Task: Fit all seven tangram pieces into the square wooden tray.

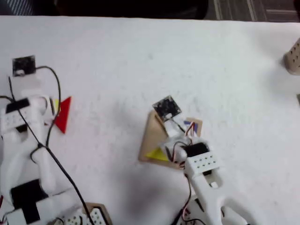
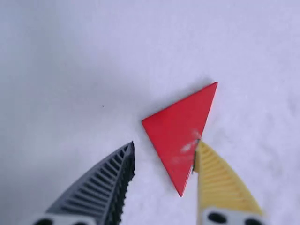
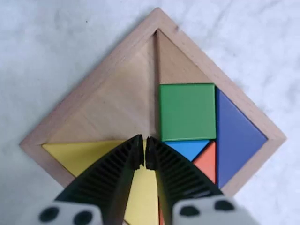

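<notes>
Pickup pending: the red triangle (image 2: 180, 133) lay well left of the wooden tray (image 3: 86, 88).
Your left gripper (image 2: 164, 145) stood open astride it, your right gripper (image 3: 143, 140) closed above the tray; a squeeze and lift looked due next.

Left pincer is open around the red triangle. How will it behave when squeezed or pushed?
The red triangle looks flat, thin and rigid, so it should not bend or roll. Its glossy face suggests it may slide on the white table if pushed. With one finger of the left pincer at a slanted edge, squeezing may twist it.
</notes>
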You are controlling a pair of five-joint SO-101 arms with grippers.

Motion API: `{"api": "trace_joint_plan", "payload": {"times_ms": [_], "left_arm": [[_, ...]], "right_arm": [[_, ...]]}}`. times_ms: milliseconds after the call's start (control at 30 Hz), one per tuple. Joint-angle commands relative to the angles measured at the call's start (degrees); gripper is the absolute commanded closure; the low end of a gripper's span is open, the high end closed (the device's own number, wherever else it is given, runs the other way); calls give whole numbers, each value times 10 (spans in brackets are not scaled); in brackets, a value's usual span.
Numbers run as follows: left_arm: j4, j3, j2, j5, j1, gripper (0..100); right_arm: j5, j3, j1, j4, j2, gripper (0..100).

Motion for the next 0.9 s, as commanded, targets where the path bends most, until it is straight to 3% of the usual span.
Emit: {"api": "trace_joint_plan", "payload": {"times_ms": [0,267,400,633,867], "left_arm": [[33,-88,51,18,-8,726],[49,-225,233,14,-21,721],[84,-293,303,-69,-19,720],[98,-357,353,-115,-18,718],[149,-355,354,-113,-19,546]], "right_arm": [[7,-16,3,5,-3,978],[8,-16,2,5,0,978],[11,-16,0,5,0,978],[41,-15,-1,4,1,978],[43,-15,-1,2,2,978]]}}
